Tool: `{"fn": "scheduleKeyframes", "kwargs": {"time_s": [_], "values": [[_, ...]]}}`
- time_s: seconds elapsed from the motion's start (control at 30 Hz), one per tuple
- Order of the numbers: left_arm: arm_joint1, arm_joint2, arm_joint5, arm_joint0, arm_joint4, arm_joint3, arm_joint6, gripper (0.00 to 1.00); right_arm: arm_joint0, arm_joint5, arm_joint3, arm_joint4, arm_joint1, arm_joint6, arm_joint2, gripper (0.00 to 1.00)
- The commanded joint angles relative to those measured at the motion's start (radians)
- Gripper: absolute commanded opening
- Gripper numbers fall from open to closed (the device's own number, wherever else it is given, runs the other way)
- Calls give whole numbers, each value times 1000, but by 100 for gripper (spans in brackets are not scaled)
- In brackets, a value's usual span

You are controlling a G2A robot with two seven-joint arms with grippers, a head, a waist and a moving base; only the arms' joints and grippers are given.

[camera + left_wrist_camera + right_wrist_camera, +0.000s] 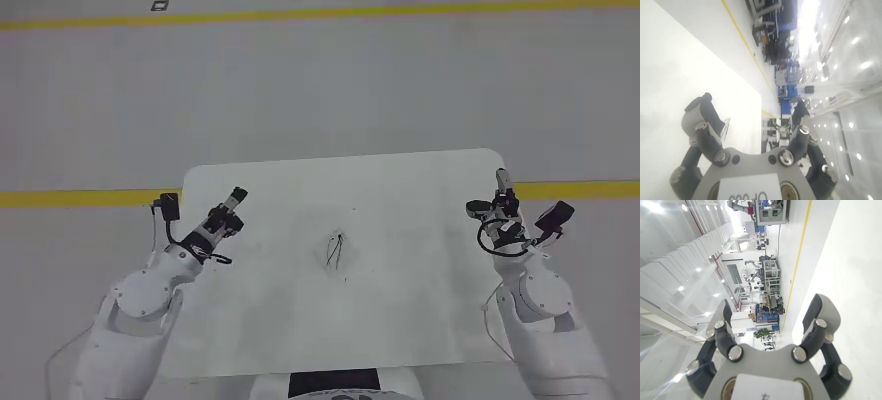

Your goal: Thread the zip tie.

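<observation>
A thin dark zip tie [336, 250] lies bent in a narrow loop near the middle of the white table [400, 300]. My left gripper [238, 194] sits at the table's left edge, well away from the zip tie, open with nothing between its fingers [702, 109]. My right gripper [503, 181] stands at the table's right edge, also far from the zip tie. It is open and empty, with wide space between its fingertips [815, 306]. In the left wrist view the table's far corner [757, 94] shows beyond the gripper [753, 106].
The table has rounded corners and a bare white top around the zip tie. Yellow floor lines [60, 197] run behind it on both sides. Both wrist views look out past the table edge [810, 291] into a workshop with racks and machines.
</observation>
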Motion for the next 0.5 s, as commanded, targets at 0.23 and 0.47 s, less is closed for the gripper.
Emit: {"fn": "scheduleKeyframes", "kwargs": {"time_s": [0.23,0.47], "values": [[3,-5,-18,-2,33,1,-18,100,0,0,0,0,0,0,0,100],[13,69,41,-39,156,-62,-179,100,0,0,0,0,0,0,0,100]]}}
